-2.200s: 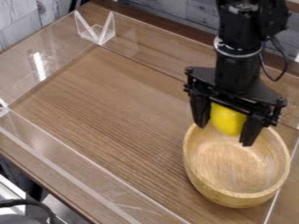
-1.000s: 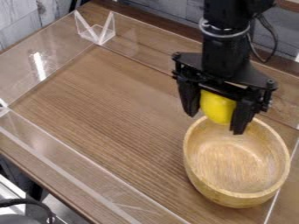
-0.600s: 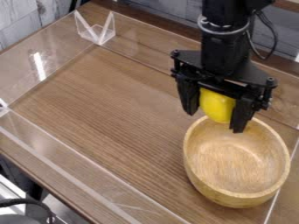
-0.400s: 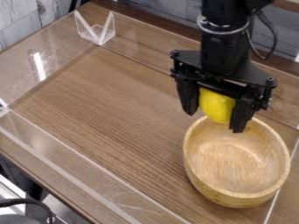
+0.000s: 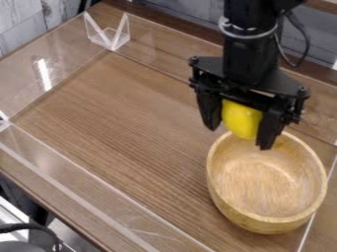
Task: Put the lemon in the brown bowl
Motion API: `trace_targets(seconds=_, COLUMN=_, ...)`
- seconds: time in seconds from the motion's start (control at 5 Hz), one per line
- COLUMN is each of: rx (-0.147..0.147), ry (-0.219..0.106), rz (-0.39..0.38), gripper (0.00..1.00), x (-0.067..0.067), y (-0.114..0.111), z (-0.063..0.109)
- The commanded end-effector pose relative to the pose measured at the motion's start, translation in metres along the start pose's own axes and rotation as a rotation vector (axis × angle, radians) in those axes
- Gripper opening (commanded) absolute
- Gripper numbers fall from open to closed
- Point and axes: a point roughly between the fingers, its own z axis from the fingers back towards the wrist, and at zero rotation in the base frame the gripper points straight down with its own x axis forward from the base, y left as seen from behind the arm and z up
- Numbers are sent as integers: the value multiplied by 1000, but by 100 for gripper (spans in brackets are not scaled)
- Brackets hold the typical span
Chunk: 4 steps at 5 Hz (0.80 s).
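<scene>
The lemon (image 5: 241, 118) is a small bright yellow fruit held between the black fingers of my gripper (image 5: 242, 126), which is shut on it. It hangs just above the far left rim of the brown bowl (image 5: 267, 184), a wide tan wooden bowl at the lower right of the table. The bowl's inside shows bare wood grain with nothing in it. My black arm rises straight up from the gripper and leaves the top of the view.
A wood-grain tabletop (image 5: 118, 108) is ringed by low clear acrylic walls (image 5: 53, 69). A clear folded stand (image 5: 108, 30) sits at the far left corner. Dark cables (image 5: 27, 236) lie below the table's front edge.
The gripper with the lemon has lifted and shifted left and away, from inside the bowl's rim to just above its far left edge. In the last half second it barely moves.
</scene>
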Motion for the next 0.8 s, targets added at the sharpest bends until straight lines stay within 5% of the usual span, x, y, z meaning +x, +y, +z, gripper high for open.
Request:
trace_targets(seconds=0.0, rx=-13, ry=-56, rz=-10, gripper=0, x=1, y=-4, z=14)
trace_targets(seconds=0.6, rx=-14, ry=-57, rz=-15, gripper=0, x=-3, y=-8, z=14)
